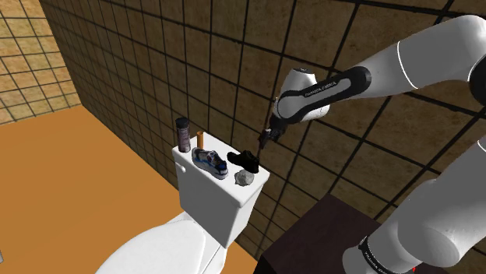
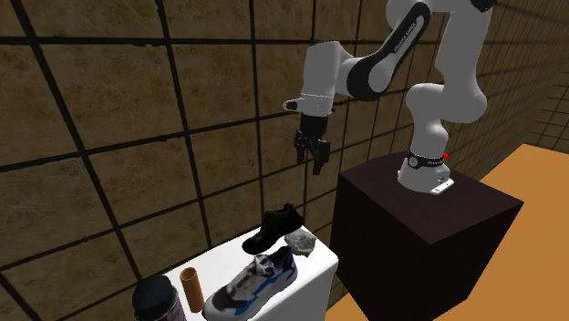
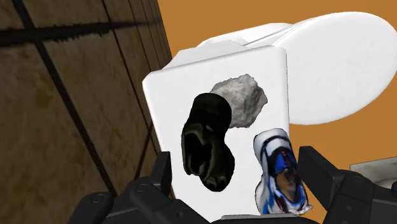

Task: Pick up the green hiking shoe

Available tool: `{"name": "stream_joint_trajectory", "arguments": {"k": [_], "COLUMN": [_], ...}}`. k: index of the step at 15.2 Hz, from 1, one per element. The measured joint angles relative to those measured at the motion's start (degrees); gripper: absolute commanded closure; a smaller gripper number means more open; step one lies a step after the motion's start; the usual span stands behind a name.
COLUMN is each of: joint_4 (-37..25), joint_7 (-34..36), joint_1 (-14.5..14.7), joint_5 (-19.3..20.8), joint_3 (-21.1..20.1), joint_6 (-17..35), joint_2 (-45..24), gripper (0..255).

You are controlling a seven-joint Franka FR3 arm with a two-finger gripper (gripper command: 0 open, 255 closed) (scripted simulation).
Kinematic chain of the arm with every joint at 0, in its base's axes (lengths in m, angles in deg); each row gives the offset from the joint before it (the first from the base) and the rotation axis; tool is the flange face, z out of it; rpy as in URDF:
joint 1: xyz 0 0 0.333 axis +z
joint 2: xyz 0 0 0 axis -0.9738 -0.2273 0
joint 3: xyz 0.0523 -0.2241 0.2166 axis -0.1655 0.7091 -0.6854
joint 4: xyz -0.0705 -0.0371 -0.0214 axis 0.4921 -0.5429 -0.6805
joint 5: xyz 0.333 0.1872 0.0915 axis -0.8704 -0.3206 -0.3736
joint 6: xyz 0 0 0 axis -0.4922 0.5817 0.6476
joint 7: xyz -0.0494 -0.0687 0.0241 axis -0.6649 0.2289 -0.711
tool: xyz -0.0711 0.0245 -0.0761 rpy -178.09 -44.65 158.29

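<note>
On the toilet tank (image 1: 220, 207), dark shoe (image 1: 248, 161), claw (image 2: 315, 164) spread above.

You see a white toilet tank (image 1: 214, 204) low in the middle of the shoulder view, set against a brown tiled wall (image 1: 156, 54). On its lid lie a white-and-blue sneaker (image 1: 209, 163) and a grey crumpled lump (image 1: 244, 178). A dark canister (image 1: 183, 134) and an orange cylinder (image 1: 200, 141) stand upright toward the shoulder view's left. An orange floor (image 1: 62, 179) spreads across the lower left.
</note>
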Motion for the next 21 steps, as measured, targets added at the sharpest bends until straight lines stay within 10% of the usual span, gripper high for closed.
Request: {"name": "stream_joint_trajectory", "arguments": {"k": [11, 20, 21], "joint_4": [-15.4, -18.3, -18.5], "joint_7": [-7.3, -9.4, -9.3], "joint_1": [-2.3, -3.6, -3.6], "joint_5": [-10.4, -12.1, -12.1], "joint_3": [-2.6, -4.5, -4.5], "joint_6": [11.7, 16.1, 16.2], "joint_2": [-24.9, -31.6, -31.8], "gripper": [0, 0, 255]}}
